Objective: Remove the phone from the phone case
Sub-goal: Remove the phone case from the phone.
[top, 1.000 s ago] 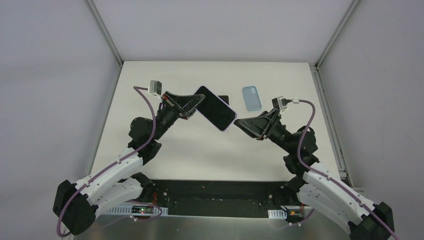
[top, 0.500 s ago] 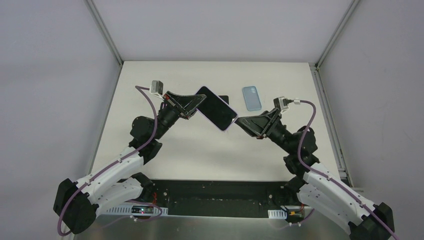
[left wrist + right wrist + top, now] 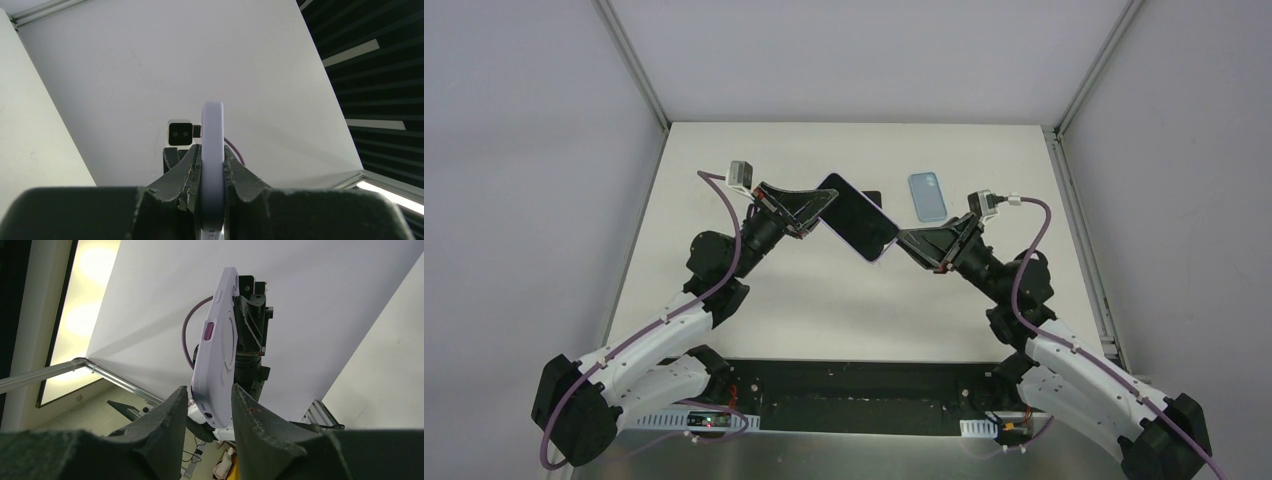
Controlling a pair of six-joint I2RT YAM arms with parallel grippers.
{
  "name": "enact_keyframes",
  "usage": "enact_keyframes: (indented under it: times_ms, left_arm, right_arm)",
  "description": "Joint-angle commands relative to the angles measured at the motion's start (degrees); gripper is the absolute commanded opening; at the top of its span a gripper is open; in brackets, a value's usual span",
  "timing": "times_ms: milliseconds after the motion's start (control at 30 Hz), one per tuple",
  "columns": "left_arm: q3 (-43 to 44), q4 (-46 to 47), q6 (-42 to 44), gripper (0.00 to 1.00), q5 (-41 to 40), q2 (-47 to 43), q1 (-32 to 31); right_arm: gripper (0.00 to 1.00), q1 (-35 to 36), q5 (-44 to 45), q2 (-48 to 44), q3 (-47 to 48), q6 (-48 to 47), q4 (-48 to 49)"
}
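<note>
Two sets of fingers meet on one phone (image 3: 856, 215), held in the air above the counter (image 3: 824, 300) and slanting from far left to near right. From above its dark screen shows; the wrist views show its lilac case (image 3: 215, 350) instead. In the left wrist view the left fingers (image 3: 186, 172) pinch the case edge-on, with the other arm's camera (image 3: 180, 132) beyond. In the right wrist view the right fingers (image 3: 167, 415) flank the lower end; whether they grip it, I cannot tell. Only the top view shows a blue case (image 3: 927, 195) lying far right and a dark flat thing (image 3: 873, 197) half hidden behind the phone. Bare counter spreads toward the bases. Walls stand close left, right and behind.
</note>
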Motion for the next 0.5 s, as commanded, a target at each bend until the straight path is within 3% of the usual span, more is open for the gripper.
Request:
enact_keyframes:
  times_ms: [0,333,467]
  left_arm:
    - [3.4,6.3,-1.6,0.00,0.4,-0.6,0.0]
    - [3.2,6.3,-2.1,0.00,0.6,-0.4,0.0]
    - [3.0,6.4,-3.2,0.00,-0.2,-0.1,0.0]
  right_arm:
    - [0.38,-0.1,-0.5,0.5,1.5,1.2,6.4]
    - [0.18,0.0,0.7,4.1,-0.7,5.7,19.3]
    - [0.16,0.0,-0.2,5.3,-0.6,7.1,24.5]
